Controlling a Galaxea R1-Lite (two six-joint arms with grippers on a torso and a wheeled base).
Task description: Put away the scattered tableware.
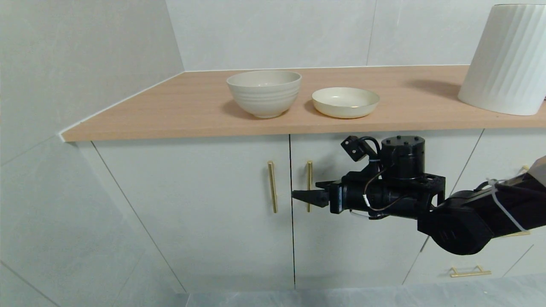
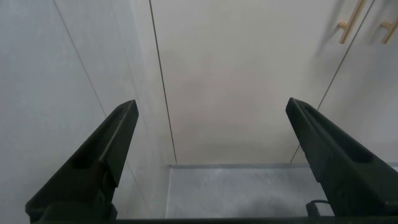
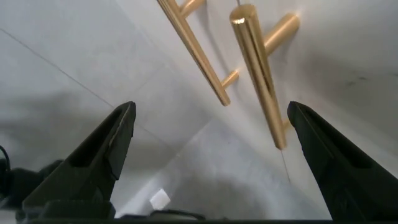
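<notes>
Pale tiled walls meet a wood-grain tabletop [image 1: 170, 111], and on it sits the scattered tableware: a deep cream ribbed ceramic bowl [image 1: 264, 93] and, just beside it toward the robot's right, a shallow cream ceramic dish [image 1: 345, 102]. A tall white fluted shade [image 1: 507, 59] stands well apart at the far right. Neither piece is in hand, and both sit above the level of the arms. Below the tabletop we see two white cabinet doors [image 1: 204, 204] meeting at a dark seam. Each carries a slim upright brass bar, the left-door handle [image 1: 272, 186] and the right-door handle [image 1: 309, 186], one on either side of that seam. The coming move, as we judge it, turns on the right-door handle and the right gripper [image 1: 305, 197]. That gripper points in from the robot's right, level with the bar's lower half, and its tip overlaps the bar in the head view. In the right wrist view its fingers [image 3: 112, 149] stand wide apart and empty, with the bar ahead in the gap between them. We cannot tell whether anything touches it. The bar's long axis runs vertically, so we expect the fingers must close across it from the sides before any pull. The left gripper [image 2: 211, 106] is also spread wide and empty, low before a plain panel, so the right arm is clearly nearer.
</notes>
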